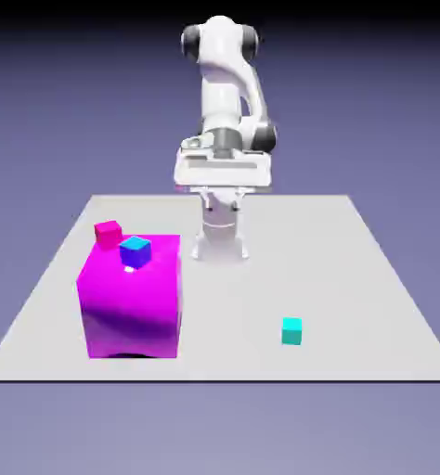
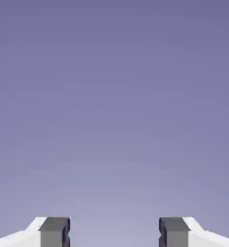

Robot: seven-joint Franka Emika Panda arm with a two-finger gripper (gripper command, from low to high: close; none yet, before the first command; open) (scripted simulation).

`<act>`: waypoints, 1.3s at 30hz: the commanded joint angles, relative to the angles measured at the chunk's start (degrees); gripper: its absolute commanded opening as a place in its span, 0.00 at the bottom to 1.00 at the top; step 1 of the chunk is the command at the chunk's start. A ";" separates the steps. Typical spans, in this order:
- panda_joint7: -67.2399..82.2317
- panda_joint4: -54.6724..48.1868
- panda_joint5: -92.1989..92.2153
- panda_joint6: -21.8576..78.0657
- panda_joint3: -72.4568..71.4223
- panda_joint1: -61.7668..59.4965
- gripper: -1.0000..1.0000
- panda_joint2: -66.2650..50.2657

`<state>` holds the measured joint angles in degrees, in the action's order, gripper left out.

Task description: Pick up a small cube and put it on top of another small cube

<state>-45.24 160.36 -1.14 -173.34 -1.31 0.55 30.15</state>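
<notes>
The small cube (image 1: 291,330), tiny and teal, lies alone on the grey table (image 1: 354,278) toward the front, on the exterior view's right. My gripper (image 1: 222,198) hangs high near the robot's base at the table's far edge, well away from the cube. In the hand view the gripper (image 2: 114,234) is open: two grey fingertips (image 2: 53,232) stand wide apart with nothing between them. That view shows only the plain blue-violet backdrop, with no cube in it.
A big magenta block (image 1: 131,297) stands on the exterior view's left. A small blue cube (image 1: 135,250) rests on its top near the back edge. A small pink-red cube (image 1: 107,232) sits on the block's top at its back-left corner.
</notes>
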 commanded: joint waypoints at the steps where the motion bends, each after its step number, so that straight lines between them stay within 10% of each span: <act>1: -2.31 -0.53 -0.94 0.56 -1.09 -0.12 0.50 -2.08; 20: -46.06 -10.57 -18.81 11.08 -21.71 -2.32 0.50 -41.45; 29: -56.36 -14.85 -31.59 2.20 -6.96 9.65 0.50 -54.27; 30: -56.36 -14.85 -31.59 2.20 -6.95 9.65 0.00 -54.27; 39: -46.06 -10.57 -18.81 11.08 -21.71 -2.32 0.00 -41.45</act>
<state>-91.31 149.79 -19.96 -162.30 -23.03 -1.77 -11.30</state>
